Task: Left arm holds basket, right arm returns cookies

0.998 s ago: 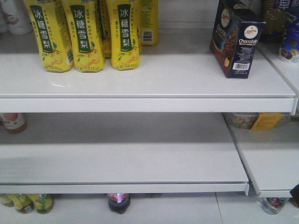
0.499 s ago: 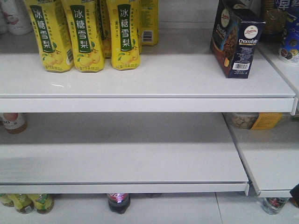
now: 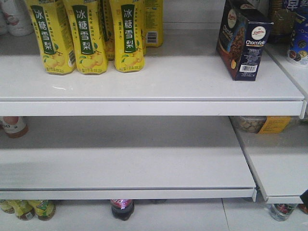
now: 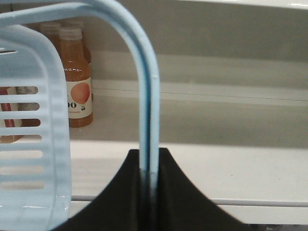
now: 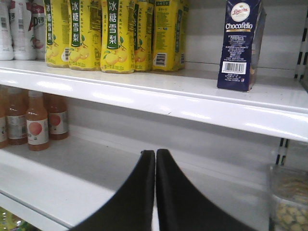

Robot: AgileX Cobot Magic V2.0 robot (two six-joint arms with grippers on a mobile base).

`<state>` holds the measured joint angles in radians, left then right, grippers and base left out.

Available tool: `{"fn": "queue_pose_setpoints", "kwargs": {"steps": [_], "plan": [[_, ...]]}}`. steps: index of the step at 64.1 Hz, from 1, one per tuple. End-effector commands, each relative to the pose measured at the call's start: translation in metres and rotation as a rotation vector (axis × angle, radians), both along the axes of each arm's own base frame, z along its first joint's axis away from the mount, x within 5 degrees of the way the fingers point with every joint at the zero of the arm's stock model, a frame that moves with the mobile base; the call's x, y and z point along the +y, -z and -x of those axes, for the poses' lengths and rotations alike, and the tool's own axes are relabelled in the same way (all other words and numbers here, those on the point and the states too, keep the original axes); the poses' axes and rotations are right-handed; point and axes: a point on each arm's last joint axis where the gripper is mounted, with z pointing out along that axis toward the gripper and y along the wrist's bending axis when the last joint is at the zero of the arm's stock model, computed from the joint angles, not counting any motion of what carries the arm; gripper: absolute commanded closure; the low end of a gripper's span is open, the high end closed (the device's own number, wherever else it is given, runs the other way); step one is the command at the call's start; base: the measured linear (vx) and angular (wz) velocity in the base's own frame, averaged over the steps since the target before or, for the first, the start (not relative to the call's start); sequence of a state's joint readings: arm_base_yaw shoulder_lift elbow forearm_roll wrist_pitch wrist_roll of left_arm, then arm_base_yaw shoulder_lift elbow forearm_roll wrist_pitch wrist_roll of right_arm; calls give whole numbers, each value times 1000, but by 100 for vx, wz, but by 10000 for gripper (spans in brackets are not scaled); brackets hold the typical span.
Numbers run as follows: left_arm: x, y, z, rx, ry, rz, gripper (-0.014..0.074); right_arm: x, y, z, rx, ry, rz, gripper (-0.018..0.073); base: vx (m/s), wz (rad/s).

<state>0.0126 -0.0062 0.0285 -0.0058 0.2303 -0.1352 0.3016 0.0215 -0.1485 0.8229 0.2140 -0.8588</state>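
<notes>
The cookies (image 3: 243, 41) stand upright on the top shelf (image 3: 144, 82), well right of the yellow cartons (image 3: 91, 36). The left claw (image 4: 149, 192) pinches the basket (image 4: 33, 144) handle; the right claw (image 5: 155, 192) is closed and empty. A loosened pinch could drop the basket.

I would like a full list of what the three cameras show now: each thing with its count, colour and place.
cookies: one, dark navy box, upright on the top shelf, right side.
drink cartons: at least four, yellow, top shelf, left.
peach drink bottles: several, orange, lower shelf, left.
shelves: white, stacked tiers.
dark bottle: one, below the lowest shelf.
basket: one, light blue, hanging by its handle.
left hand: black, shut on the handle.
right hand: black, shut, empty, below the top shelf.
</notes>
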Motion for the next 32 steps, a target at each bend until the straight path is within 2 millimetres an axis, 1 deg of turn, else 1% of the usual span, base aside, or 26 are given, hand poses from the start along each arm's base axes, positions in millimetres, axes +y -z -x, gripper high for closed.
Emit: {"fn": "queue_pose_setpoints", "kwargs": {"steps": [1,8,15,22,32], "plan": [[0,-18,1,-141,-1,-25,603,-5,-12,-2,-79,67,42,567,0,0],[0,-18,1,-141,-1,-25,603,-7,-11,-3,-97,99,115,567,0,0],[0,-18,1,-141,-1,-25,603,-10,-11,-4,-105,136,141,567,0,0],[0,-18,1,-141,-1,-25,603,-13,-12,-5,-94,182,119,567,0,0],[0,-18,1,-141,-1,-25,603,-21,-10,-7,-43,340,52,567,0,0]]}}
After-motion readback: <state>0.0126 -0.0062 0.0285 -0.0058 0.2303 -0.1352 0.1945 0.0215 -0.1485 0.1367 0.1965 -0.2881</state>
